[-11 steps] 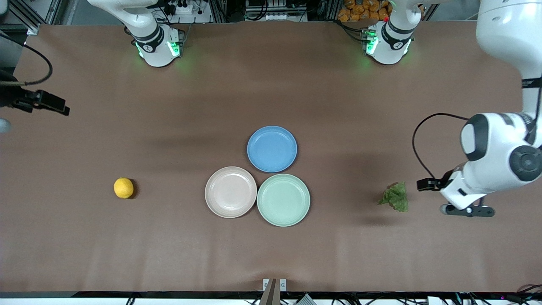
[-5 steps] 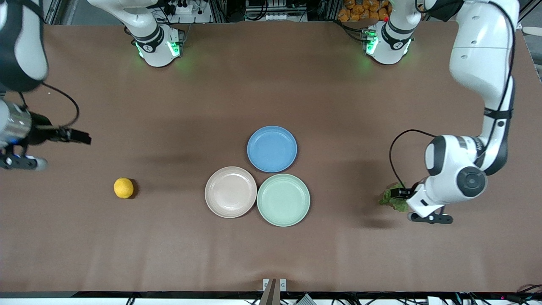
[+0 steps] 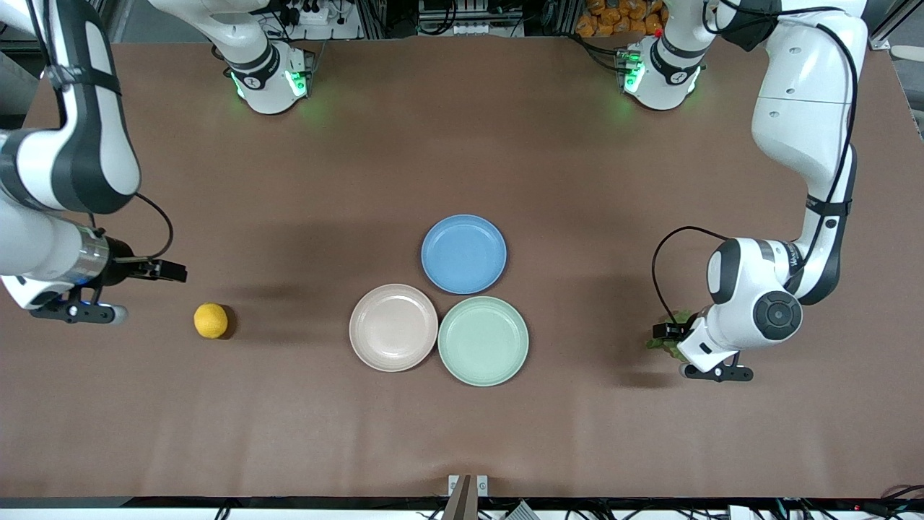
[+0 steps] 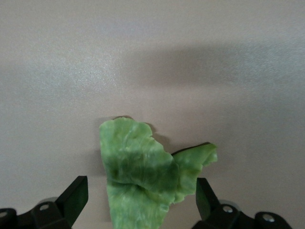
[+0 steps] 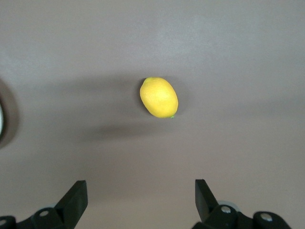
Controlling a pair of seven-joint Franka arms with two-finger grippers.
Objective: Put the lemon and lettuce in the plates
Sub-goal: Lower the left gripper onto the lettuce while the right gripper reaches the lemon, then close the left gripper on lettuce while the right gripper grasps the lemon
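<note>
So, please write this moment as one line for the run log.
left gripper: open, straddling lettuce | right gripper: open, short of lemon | beige plate, green plate: empty

Only the left arm reaches low over the table, the left gripper point(image 4: 138, 202) and the right gripper point(image 5: 140, 202) each with fingers spread wide.

A round matte blue plate point(image 3: 463, 253) is sitting on the brown table point(image 3: 462, 433), touching nothing visible on its surface.
</note>
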